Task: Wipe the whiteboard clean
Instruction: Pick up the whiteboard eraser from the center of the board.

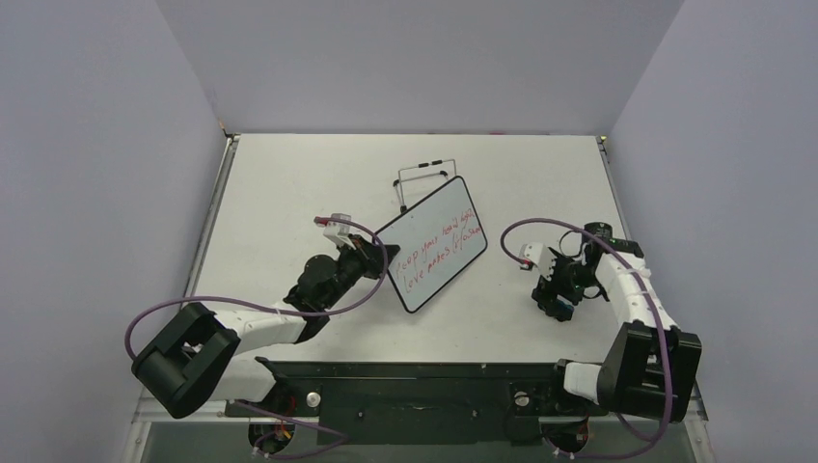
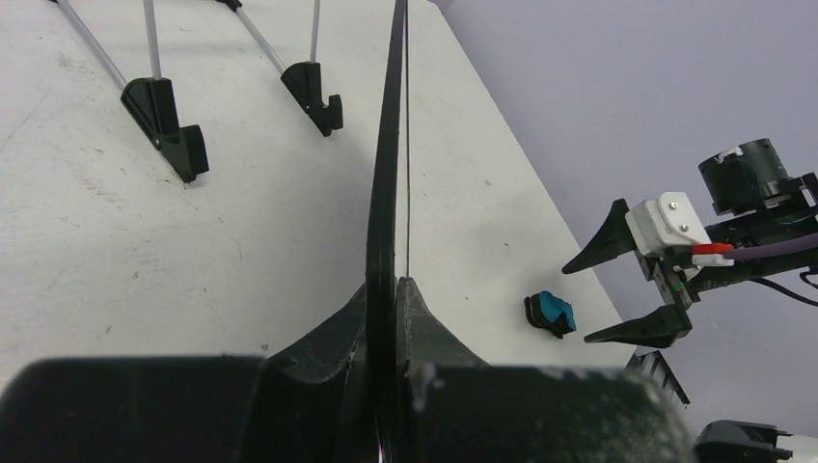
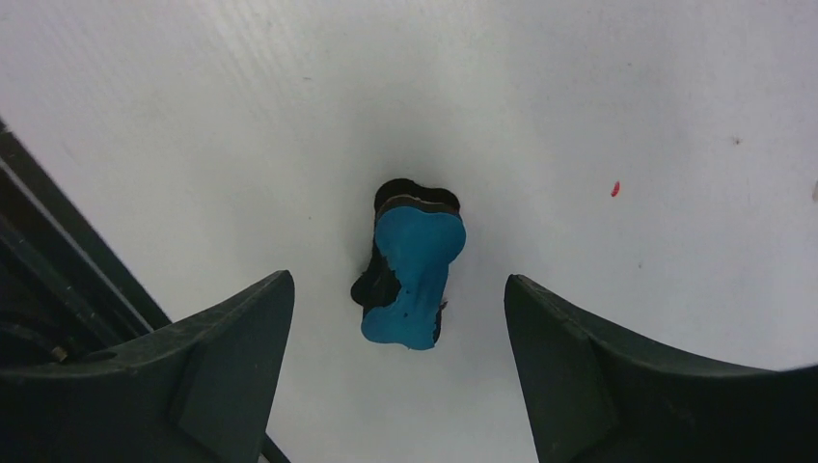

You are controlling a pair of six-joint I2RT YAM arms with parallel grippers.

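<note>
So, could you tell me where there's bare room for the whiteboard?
The table is bare left of the wire stand and at its far right corner. It is crowded around the whiteboard in the left gripper, and by the eraser under the right gripper.

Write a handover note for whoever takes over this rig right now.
Left gripper: shut on the whiteboard edge, holding it with its wire stand attached.
Right gripper: open, above the blue eraser lying on the table, not touching it.
Done: board gripped.
Left: grasp the eraser and wipe off the red writing; nothing is erased yet.
</note>
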